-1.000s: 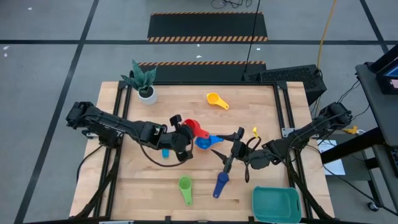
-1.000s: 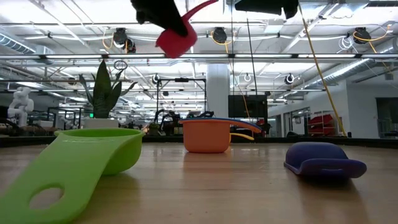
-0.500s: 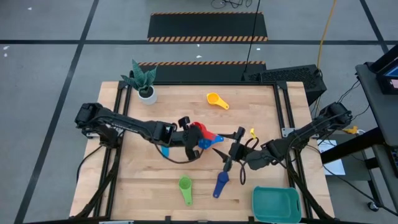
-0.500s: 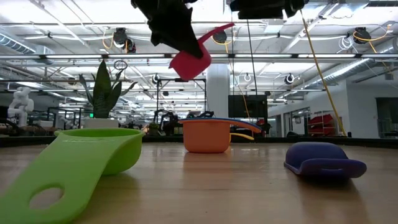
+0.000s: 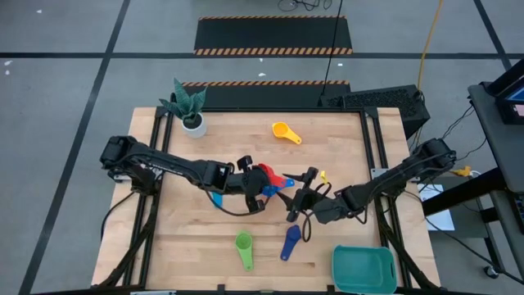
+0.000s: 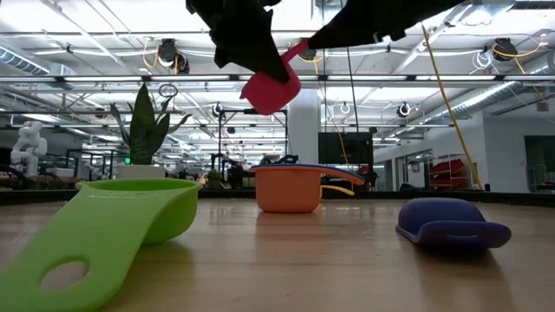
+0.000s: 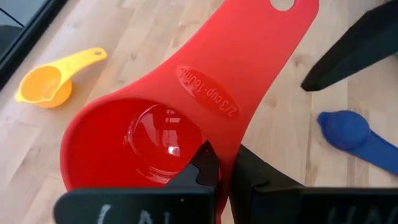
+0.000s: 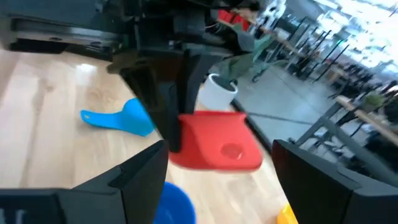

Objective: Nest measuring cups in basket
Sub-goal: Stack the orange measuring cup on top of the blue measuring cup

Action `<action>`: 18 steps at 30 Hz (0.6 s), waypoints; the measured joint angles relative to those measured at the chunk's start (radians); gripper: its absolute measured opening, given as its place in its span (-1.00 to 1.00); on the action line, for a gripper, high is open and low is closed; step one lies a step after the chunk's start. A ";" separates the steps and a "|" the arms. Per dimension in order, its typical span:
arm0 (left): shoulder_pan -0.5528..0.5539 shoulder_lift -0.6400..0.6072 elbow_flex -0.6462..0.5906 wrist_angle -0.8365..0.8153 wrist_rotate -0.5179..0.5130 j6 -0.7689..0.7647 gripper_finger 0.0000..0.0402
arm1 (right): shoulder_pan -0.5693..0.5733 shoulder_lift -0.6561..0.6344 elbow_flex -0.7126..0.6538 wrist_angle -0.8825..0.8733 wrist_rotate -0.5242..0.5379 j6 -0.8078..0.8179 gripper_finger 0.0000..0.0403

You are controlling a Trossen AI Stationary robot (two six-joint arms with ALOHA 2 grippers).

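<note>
A red measuring cup [image 5: 264,174] hangs above the table's middle, with my left gripper [image 5: 259,183] shut on it. Its handle [image 8: 217,148] points toward my right gripper [image 5: 300,195]. That gripper is open, one finger on either side of the handle's free end, and I cannot tell whether it touches. Under them stands an orange cup [image 6: 286,191] with a light blue cup [image 5: 272,190] in it. Another light blue cup [image 5: 217,199] lies left of it. The yellow cup [image 5: 285,132] lies far back. The green cup [image 5: 244,248] and the dark blue cup [image 5: 290,241] lie near the front. The teal basket [image 5: 363,269] stands at the near right corner. My left gripper pinches the red cup's bowl wall [image 7: 221,155] beside the root of the handle, one finger [image 7: 204,167] inside the bowl and one [image 7: 252,171] outside. The fingers come slanting down from the table's left. The cup hangs clear of the table, mouth up, a little tilted.
A white plant pot [image 5: 193,123] stands at the far left corner. Bare wood lies between the green cup and the left edge, and along the far right side.
My left gripper has carried the red cup toward the table's right and somewhat down, still shut on it. My right gripper has rolled, sunk a little and come toward the table's left, so its open fingers now stand about the cup's handle.
</note>
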 joint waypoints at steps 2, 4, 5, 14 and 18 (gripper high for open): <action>-0.003 0.000 0.000 0.000 0.000 0.000 -0.95 | 0.000 0.009 0.000 0.038 -0.002 -0.033 0.38; -0.003 0.000 0.000 0.000 0.006 0.003 -0.93 | 0.000 0.009 0.000 0.049 -0.002 -0.040 0.38; -0.004 0.000 0.000 0.000 0.012 0.004 -0.91 | 0.000 0.008 0.000 0.056 -0.002 -0.042 0.38; -0.009 0.000 0.000 0.001 0.022 0.013 -0.95 | 0.000 0.004 0.000 0.050 -0.006 -0.036 0.14; -0.010 0.000 0.000 0.005 0.022 0.011 -0.88 | 0.000 0.004 0.000 0.050 -0.008 -0.035 -0.02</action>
